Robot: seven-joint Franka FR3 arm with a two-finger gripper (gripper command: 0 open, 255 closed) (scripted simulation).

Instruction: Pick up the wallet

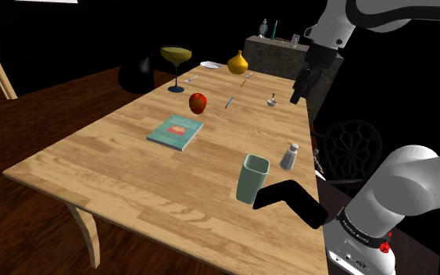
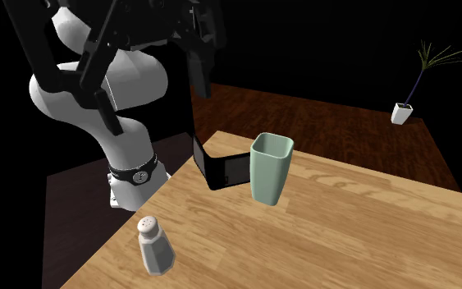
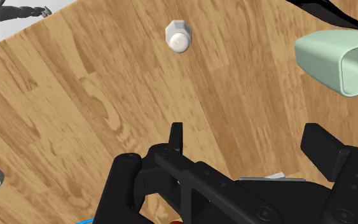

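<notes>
1 wallet [image 1: 295, 200] on edge, bent open, long axis horiz | end effector [image 3: 246, 133] spread

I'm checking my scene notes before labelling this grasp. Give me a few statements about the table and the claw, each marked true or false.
1. The black wallet sits right by the pale green cup. True.
2. The claw is shut on the wallet. False: its fingers stand apart, holding nothing, clear of the wallet.
3. The shaker stands upright on the table. True.
4. The red apple rests on the teal book. False: it sits on the table, apart from the book.
</notes>
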